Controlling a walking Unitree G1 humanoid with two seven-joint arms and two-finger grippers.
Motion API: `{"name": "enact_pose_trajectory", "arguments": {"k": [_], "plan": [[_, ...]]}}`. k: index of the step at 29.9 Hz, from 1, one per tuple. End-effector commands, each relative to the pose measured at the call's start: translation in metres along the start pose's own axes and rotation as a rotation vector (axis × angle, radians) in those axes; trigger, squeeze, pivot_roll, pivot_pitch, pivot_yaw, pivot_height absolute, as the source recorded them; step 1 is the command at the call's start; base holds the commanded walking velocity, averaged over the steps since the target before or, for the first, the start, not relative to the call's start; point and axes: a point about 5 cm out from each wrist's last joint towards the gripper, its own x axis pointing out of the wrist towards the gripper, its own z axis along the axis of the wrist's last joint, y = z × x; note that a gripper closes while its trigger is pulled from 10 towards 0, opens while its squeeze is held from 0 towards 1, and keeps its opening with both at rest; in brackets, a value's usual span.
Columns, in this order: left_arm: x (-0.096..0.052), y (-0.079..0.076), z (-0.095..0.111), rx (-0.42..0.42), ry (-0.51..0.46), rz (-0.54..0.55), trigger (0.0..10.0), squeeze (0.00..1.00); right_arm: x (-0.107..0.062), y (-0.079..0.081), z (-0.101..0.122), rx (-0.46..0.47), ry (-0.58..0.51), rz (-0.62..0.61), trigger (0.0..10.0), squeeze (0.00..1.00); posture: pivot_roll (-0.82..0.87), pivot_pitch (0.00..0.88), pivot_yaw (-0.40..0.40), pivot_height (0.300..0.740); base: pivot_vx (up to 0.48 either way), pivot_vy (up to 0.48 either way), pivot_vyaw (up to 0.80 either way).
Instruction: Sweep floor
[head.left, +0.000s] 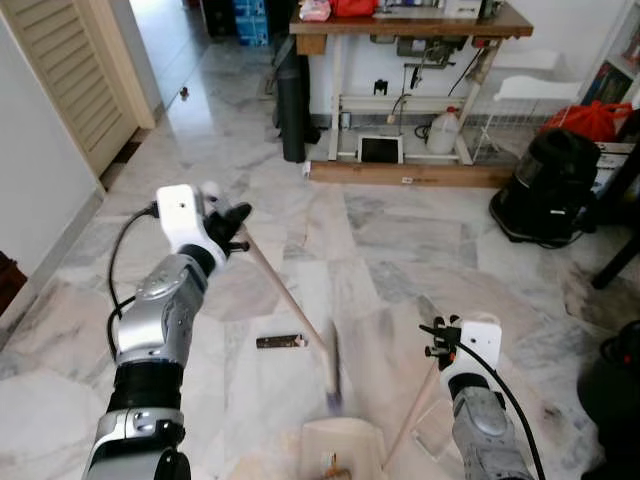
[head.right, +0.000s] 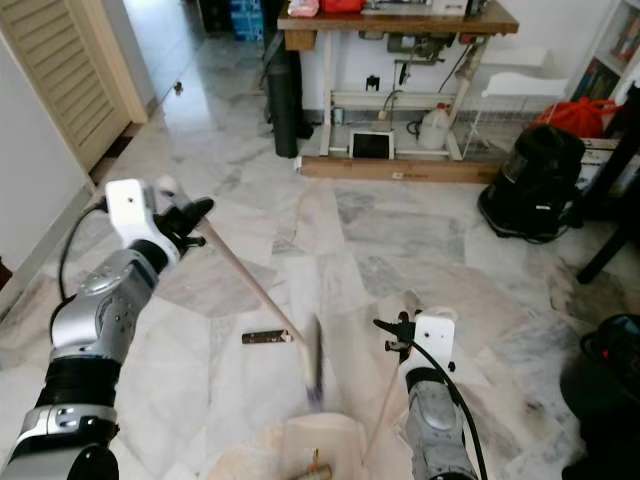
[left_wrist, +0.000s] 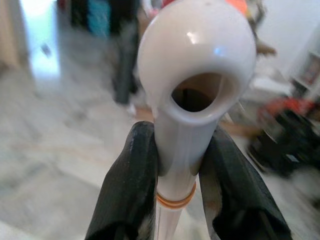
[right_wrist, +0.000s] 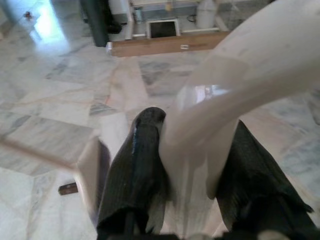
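End effector on the left (head.left: 236, 226) is clamped round the white top of a broom handle (head.left: 285, 295), whose blurred brush (head.left: 332, 375) is angled down at the marble floor (head.left: 400, 250) right above a dustpan (head.left: 342, 445), gripped by its handle in the right end effector (head.left: 437, 340).
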Motion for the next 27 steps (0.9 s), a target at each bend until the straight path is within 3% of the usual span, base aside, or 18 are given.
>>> {"name": "enact_pose_trajectory", "arguments": {"k": [1, 4, 5, 8, 12, 15, 19, 21, 27], "plan": [[-0.003, 0.003, 0.021, 0.072, -0.135, 0.032, 10.0, 0.00, 0.004, 0.000, 0.006, 0.034, -0.026, -0.007, 10.0, 0.00, -0.02, 0.000, 0.012, 0.740, 0.000, 0.000, 0.00], [-0.005, 0.006, 0.028, 0.156, -0.198, 0.065, 10.0, 0.00, 0.004, 0.000, 0.007, 0.060, -0.030, -0.014, 10.0, 0.00, -0.01, 0.000, 0.014, 0.740, 0.000, 0.000, 0.00], [-0.007, 0.008, 0.031, 0.222, -0.222, 0.074, 10.0, 0.00, 0.005, -0.002, 0.008, 0.097, -0.038, -0.028, 10.0, 0.00, -0.01, 0.000, 0.015, 0.740, 0.000, 0.000, 0.00], [-0.009, 0.010, 0.026, 0.305, -0.213, 0.073, 10.0, 0.00, 0.006, -0.004, 0.011, 0.158, -0.050, -0.049, 10.0, 0.00, -0.01, 0.000, 0.018, 0.740, 0.000, 0.000, 0.00], [-0.011, 0.015, 0.013, 0.312, -0.168, 0.079, 10.0, 0.00, 0.008, -0.009, 0.014, 0.245, -0.064, -0.079, 10.0, 0.00, -0.01, 0.000, 0.021, 0.740, 0.000, 0.000, 0.00], [-0.016, 0.020, -0.009, 0.349, -0.082, 0.069, 10.0, 0.00, 0.008, -0.008, 0.013, 0.252, -0.066, -0.075, 10.0, 0.00, -0.01, 0.000, 0.024, 0.740, 0.000, 0.000, 0.00], [-0.021, 0.023, -0.020, 0.351, -0.016, 0.047, 10.0, 0.00, 0.007, -0.007, 0.012, 0.252, -0.063, -0.069, 10.0, 0.00, -0.01, 0.000, 0.022, 0.740, 0.000, 0.000, 0.00], [-0.024, 0.024, -0.034, 0.363, 0.070, 0.004, 10.0, 0.00, 0.006, -0.006, 0.009, 0.192, -0.056, -0.050, 10.0, 0.00, -0.01, 0.000, 0.020, 0.740, 0.000, 0.000, 0.00], [-0.032, 0.025, -0.054, 0.382, 0.135, -0.031, 10.0, 0.00, 0.004, -0.007, 0.009, 0.146, -0.062, -0.037, 10.0, 0.00, -0.02, 0.000, 0.021, 0.740, 0.000, 0.000, 0.00]]}}
